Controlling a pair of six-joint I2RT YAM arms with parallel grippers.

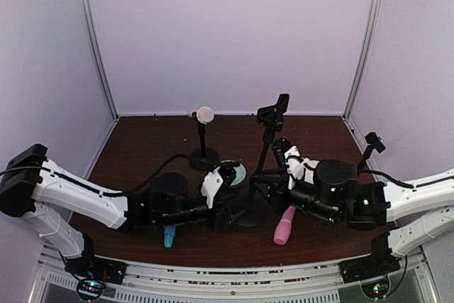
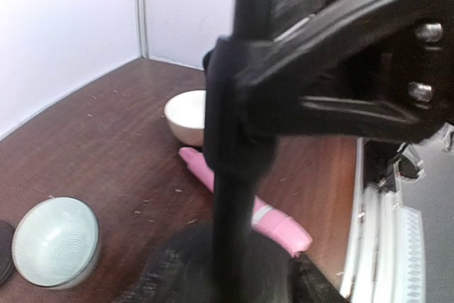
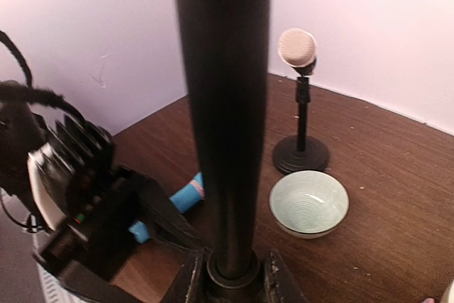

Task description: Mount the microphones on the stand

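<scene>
A tall black stand (image 1: 264,157) with a clip on top rises mid-table, and both grippers meet at its lower pole. My right gripper (image 3: 230,274) is shut on the pole (image 3: 223,104) partway up. My left gripper (image 2: 234,278) is open, its fingers standing wider than the pole (image 2: 234,204) between them. The pink microphone (image 1: 284,226) lies flat on the table to the right of the stand's base, also in the left wrist view (image 2: 273,221). Under my left arm lies the sky-blue microphone (image 1: 169,235) (image 3: 177,200). The cream microphone (image 1: 204,113) (image 3: 296,47) sits on a small black desk stand (image 1: 204,160) at the back.
A pale green bowl (image 1: 236,172) (image 3: 309,204) (image 2: 53,243) sits between the small stand and the tall one. A white bowl-like thing (image 2: 186,115) shows behind the pole in the left wrist view. White walls close in the back and sides.
</scene>
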